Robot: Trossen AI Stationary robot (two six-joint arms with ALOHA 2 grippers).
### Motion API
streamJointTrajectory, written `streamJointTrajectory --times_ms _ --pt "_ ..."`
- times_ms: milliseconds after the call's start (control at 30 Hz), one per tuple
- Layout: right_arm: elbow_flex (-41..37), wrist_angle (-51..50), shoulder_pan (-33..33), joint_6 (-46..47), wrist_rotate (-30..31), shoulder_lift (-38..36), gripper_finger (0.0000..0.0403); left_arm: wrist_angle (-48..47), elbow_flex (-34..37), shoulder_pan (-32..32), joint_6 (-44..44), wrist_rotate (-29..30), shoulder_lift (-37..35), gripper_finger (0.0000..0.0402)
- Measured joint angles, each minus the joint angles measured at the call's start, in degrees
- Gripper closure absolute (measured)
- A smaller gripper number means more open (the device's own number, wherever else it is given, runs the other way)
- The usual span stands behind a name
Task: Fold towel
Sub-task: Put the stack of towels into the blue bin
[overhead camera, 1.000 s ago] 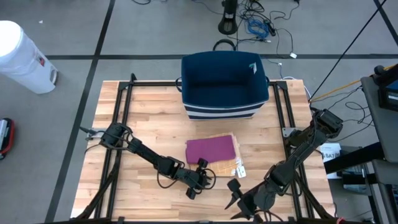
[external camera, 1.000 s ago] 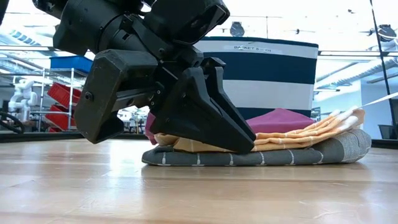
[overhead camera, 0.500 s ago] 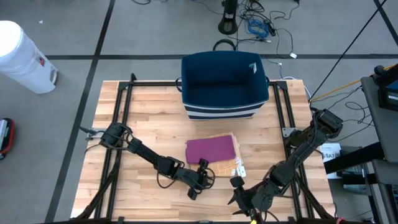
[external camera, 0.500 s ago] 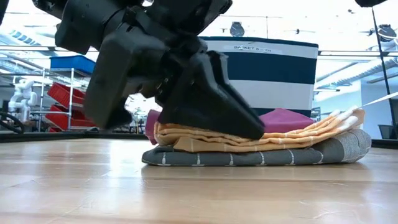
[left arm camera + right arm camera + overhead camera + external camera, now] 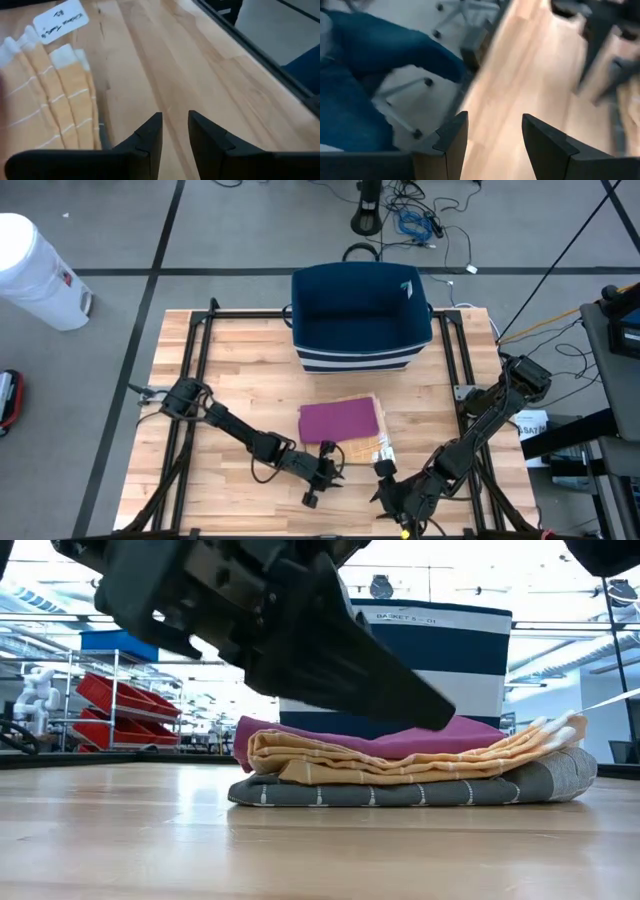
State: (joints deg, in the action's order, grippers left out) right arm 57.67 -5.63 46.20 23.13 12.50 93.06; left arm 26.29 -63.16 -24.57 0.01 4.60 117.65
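From overhead I see the towel stack [image 5: 345, 425] lying near the middle of the wooden counter [image 5: 240, 390], just toward 6 o'clock from the navy striped basket [image 5: 360, 315]. The magenta towel [image 5: 338, 419] lies folded on top; in the low view an orange striped towel [image 5: 400, 762] lies under it and a grey striped towel [image 5: 400, 790] lies at the bottom on the counter. A white label [image 5: 61, 20] sticks out from the orange folds.

My left gripper [image 5: 322, 472] sits at about 7 o'clock of the stack, just beside its near edge. In the left wrist view its fingers [image 5: 150, 135] stand a narrow gap apart with nothing between them, bare wood under them.

My right gripper [image 5: 385, 480] is at about 5 o'clock of the stack, near the label corner. Its fingers [image 5: 452, 135] stand fairly wide and hold nothing. Beyond them I make out blue fabric and chair casters on the floor.
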Motion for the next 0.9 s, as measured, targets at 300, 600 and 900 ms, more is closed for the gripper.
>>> streamJointTrajectory --times_ms 300,600,900 --pt "0.00 -17.28 -0.33 3.02 15.66 0.00 0.0229 -5.30 0.00 -1.65 9.08 18.62 -0.11 0.0303" --pt "0.00 -25.68 -5.37 3.40 21.61 0.00 0.0206 -7.64 0.02 -3.47 15.81 44.32 -0.40 0.0303" --pt "0.02 -25.56 -13.49 -3.14 19.84 1.56 0.0219 -8.94 0.02 -3.92 13.93 44.80 -0.51 0.0303"
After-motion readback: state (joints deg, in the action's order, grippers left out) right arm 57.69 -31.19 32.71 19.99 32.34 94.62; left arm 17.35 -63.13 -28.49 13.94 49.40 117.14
